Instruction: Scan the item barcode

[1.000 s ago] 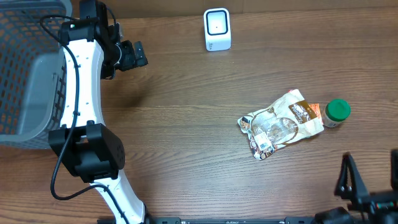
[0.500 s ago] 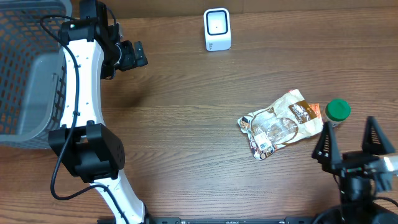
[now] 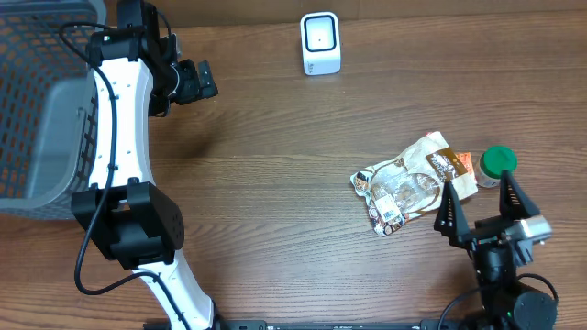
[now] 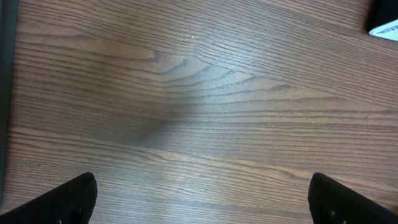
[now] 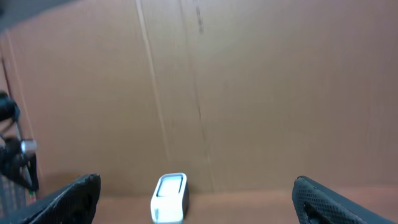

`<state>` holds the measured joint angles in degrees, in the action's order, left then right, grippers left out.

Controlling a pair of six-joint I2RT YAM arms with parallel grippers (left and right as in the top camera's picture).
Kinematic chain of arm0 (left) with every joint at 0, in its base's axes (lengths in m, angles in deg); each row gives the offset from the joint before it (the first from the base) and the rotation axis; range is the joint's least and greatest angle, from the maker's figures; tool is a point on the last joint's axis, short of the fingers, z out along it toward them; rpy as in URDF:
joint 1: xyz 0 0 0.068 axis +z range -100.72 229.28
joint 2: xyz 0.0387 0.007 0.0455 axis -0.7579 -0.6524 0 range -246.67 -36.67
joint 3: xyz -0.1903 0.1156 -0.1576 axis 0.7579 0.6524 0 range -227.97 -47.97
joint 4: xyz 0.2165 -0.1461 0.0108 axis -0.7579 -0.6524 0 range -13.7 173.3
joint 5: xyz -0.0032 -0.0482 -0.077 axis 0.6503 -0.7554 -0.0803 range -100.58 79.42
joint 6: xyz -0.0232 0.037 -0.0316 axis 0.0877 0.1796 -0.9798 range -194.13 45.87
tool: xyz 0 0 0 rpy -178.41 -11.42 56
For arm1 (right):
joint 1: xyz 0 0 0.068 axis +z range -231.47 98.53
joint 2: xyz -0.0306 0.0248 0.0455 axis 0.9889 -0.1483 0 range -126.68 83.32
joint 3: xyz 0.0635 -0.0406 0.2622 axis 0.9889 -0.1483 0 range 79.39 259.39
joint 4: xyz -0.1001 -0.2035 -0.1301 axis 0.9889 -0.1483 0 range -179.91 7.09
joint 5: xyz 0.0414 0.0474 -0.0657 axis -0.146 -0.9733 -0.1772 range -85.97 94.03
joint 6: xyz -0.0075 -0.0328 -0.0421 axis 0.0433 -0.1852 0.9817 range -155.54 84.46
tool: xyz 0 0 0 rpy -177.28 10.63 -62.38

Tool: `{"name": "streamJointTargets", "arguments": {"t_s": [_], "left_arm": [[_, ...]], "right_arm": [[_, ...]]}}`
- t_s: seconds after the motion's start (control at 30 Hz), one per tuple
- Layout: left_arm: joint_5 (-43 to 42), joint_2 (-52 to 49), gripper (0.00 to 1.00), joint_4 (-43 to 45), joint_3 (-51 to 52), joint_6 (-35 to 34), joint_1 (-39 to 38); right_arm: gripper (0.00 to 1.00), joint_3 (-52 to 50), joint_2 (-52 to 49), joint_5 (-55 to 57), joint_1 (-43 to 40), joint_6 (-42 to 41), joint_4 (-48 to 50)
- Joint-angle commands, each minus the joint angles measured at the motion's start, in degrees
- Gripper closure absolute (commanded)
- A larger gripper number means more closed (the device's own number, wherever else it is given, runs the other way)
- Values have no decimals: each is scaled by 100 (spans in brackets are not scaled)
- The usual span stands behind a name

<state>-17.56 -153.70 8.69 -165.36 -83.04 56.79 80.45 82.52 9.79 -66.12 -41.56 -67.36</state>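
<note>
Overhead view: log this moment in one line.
left claw: open, empty | right claw: open, by crinkled plastic snack packet | white boxy scanner: unobstructed

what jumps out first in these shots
A crumpled bag lies right of centre on the table, a green-capped bottle at its right end, the right arm's open fingers just on their near side. A white scanner stands at the far edge, and a grey basket fills the left side.
</note>
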Motion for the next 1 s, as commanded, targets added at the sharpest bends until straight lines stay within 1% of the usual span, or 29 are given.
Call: {"name": "streamJointTargets", "arguments": {"t_s": [0.0, 0.1, 0.37, 0.97], "left_arm": [[35, -20, 0, 7, -85, -52, -4], [35, -22, 0, 7, -85, -52, -4], [35, -20, 0, 7, -85, -52, -4], [35, -20, 0, 7, -85, -52, -2]], "right_arm": [[0, -61, 59, -52, -28, -20, -184], [0, -63, 59, -52, -28, -20, -566], [0, -61, 59, -55, -28, -20, -1969], [0, -61, 57, -76, -33, -17, -1980]]}}
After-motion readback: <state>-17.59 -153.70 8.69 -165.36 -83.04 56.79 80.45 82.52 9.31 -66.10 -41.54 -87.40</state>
